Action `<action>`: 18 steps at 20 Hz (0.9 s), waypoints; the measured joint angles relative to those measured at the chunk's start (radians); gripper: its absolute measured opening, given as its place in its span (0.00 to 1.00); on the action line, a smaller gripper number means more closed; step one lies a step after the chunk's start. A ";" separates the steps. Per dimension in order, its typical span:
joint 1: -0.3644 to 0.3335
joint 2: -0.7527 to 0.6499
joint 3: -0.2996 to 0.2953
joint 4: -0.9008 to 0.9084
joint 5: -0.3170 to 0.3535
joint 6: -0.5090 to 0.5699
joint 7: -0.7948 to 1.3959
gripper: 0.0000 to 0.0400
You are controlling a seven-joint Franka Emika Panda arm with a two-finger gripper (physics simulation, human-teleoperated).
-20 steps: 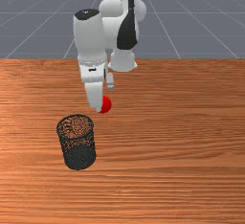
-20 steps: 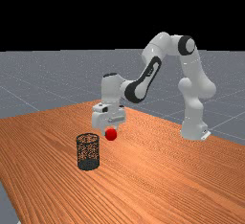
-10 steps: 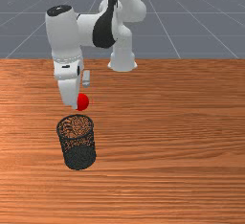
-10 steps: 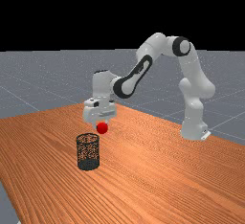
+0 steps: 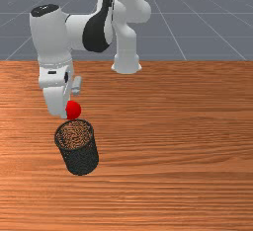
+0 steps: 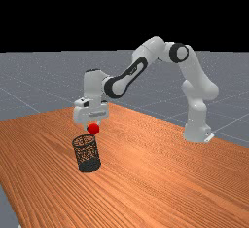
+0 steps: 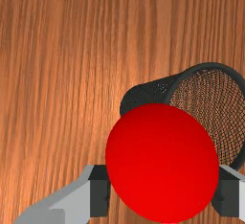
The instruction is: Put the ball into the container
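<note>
My jaws are closed on the ball [image 7: 162,163], held up near the rim [image 5: 74,149] of the bin [image 5: 82,162]. Bin leans to the front view's left, so I'm probably catching it: lift clear, let it settle upright, center over it, release low.

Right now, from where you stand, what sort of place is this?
Probably a simulated robotics test bench, not a real room: grey floor ruled with grid lines under a flat black backdrop, a wood-grain table, and my Panda arm based on it.
</note>
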 joint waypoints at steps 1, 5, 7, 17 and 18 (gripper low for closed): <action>0.013 -0.002 -0.016 -0.006 -0.018 0.012 0.040 0.68; 0.009 -0.017 -0.015 0.013 -0.001 -0.038 0.063 0.68; -0.003 -0.042 -0.005 0.043 0.011 -0.101 0.030 0.68; -0.022 0.108 0.012 0.074 0.002 0.106 -0.053 0.87; -0.041 0.121 0.017 0.102 0.005 0.091 -0.089 0.93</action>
